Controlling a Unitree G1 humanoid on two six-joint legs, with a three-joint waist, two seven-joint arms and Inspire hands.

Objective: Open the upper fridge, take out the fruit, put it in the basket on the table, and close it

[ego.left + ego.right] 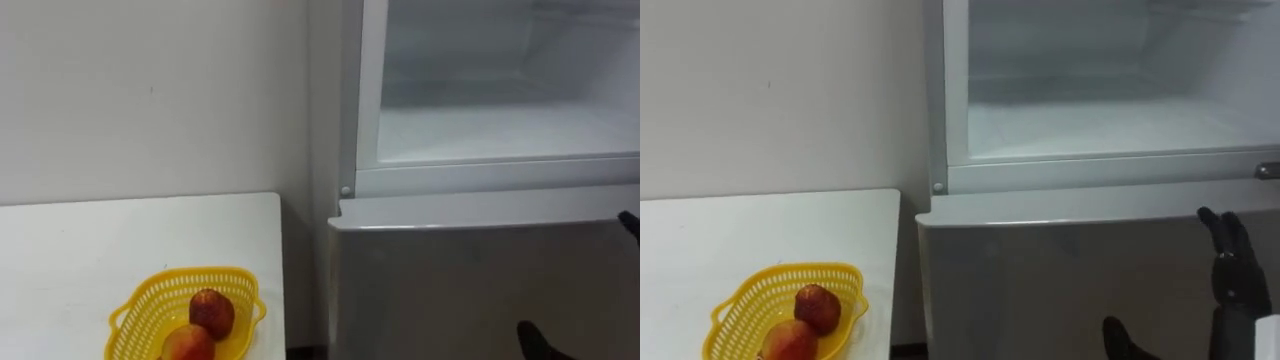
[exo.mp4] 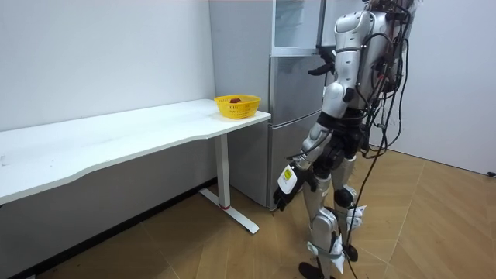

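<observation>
A pale wall [image 1: 150, 90] stands at the far left behind a white tabletop [image 1: 100, 240]. Near the tabletop's right end sits a yellow basket [image 1: 140, 296] of open mesh. In it lie a red fruit [image 1: 211, 312] and a second fruit [image 1: 187, 344], touching each other, the second nearer the robot and cut by the lower edge of the eye view. Just right of the tabletop stands the fridge. Its upper compartment [image 1: 500, 60] is open, and its white shelf [image 1: 500, 130] shows behind a pale frame. Below it the grey lower door [image 1: 450, 290] is closed. Farther right, in front of that door and just under its top edge, the right hand [image 1: 1232, 265] is raised with its dark fingers straight and pointing up. It is released and holds nothing. In the room view the robot stands upright facing the fridge, just past the tabletop's end. The left hand [image 2: 285, 184] hangs low beside its knee, and that hand is released.
</observation>
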